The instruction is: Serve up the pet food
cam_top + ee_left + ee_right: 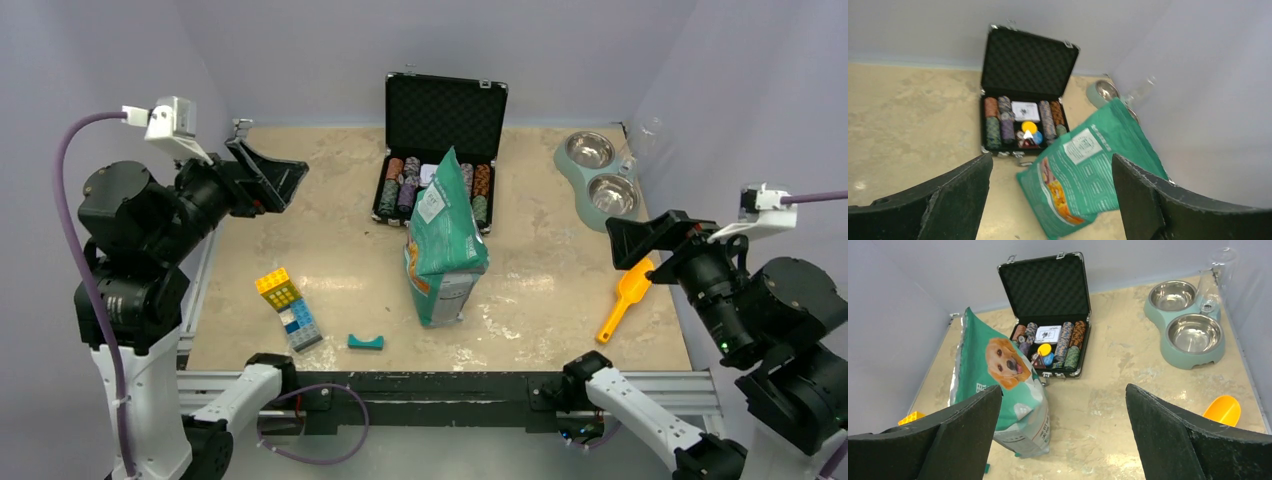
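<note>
Nothing is served yet: the left hand and right hand hover wide and empty either side of the upright teal-green pet food bag. Right of the bag lies the orange plastic scoop, untouched. Farther back-right, the twin steel bowls sit empty.

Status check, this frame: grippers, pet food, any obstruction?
Left gripper open, right gripper open, both empty. Pet food bag upright mid-table, untouched; bowls empty. Path bag to bowls unobstructed; orange scoop near right gripper.
</note>
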Available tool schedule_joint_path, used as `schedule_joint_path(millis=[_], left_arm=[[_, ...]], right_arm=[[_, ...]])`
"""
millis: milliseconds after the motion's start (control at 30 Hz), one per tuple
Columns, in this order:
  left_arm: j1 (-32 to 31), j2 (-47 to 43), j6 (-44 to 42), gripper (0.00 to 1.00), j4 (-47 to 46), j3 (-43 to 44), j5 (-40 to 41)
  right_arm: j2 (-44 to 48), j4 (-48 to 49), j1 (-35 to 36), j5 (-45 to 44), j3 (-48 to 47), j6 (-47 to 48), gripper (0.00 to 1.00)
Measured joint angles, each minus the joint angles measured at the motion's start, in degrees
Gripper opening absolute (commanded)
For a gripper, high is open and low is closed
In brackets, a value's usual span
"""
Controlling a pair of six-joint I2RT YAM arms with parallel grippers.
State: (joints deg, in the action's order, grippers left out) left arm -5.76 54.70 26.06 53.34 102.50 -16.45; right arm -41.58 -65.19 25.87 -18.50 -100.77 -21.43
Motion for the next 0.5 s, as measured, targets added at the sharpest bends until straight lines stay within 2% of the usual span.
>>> schedule_joint_path(millis=[133,267,400,500], left_arm=[[-1.55,0.09,7.37,0.85,-4.98,-6.73,-6.25],[-12.59,3.41,15.47,0.83,-8.74,-11.78,-7.26],[-22.60,10.21,19.56,0.74,-10.64,-11.28,-4.26],[-27.26,15.19,20.90,0.68,-10.10,-8.76,-1.62]], right_arm=[[-2.23,0.59,-0.02,2.08,1.33,-0.72,0.99],[-5.29,1.36,-0.07,5.81,3.78,-1.57,0.99],[-9.01,0.79,-0.07,9.53,4.11,-4.04,0.99],[-9.84,0.31,-0.07,12.35,4.96,-6.34,0.99]])
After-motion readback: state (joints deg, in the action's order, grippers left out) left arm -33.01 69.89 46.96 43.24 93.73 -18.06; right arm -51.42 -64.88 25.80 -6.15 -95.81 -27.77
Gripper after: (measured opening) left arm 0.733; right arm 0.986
